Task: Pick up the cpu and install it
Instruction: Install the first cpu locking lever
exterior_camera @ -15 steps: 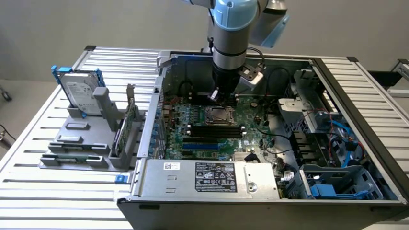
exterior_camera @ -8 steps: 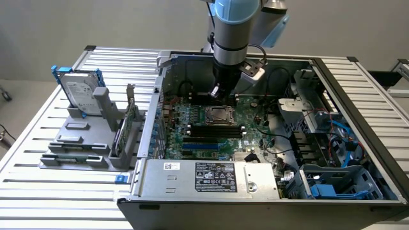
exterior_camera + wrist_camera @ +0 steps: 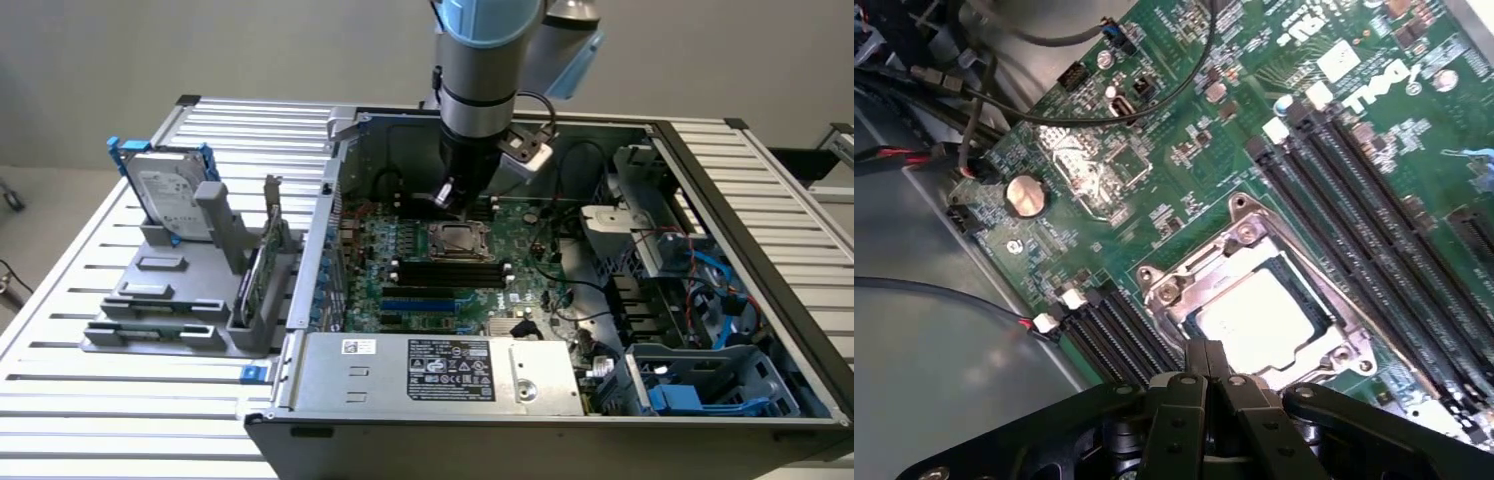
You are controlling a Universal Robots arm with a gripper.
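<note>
The cpu [image 3: 1259, 320] lies flat in the socket [image 3: 1254, 300] on the motherboard [image 3: 1184, 150], just below and ahead of the claw [image 3: 1206, 365], apart from it. The claw is closed tight, its fingers [image 3: 1194, 372] pressed together and holding nothing, poised over the socket's near edge. Black memory slots [image 3: 1374, 215] run along either side of the socket. In the exterior view the claw [image 3: 445, 200] hangs inside the open computer case [image 3: 747, 200], above the socket [image 3: 458, 241]. Well off to the side of the case, a hard drive [image 3: 171, 190] stands in a grey rack [image 3: 160, 300].

Even, soft light; slight wrist blur
</note>
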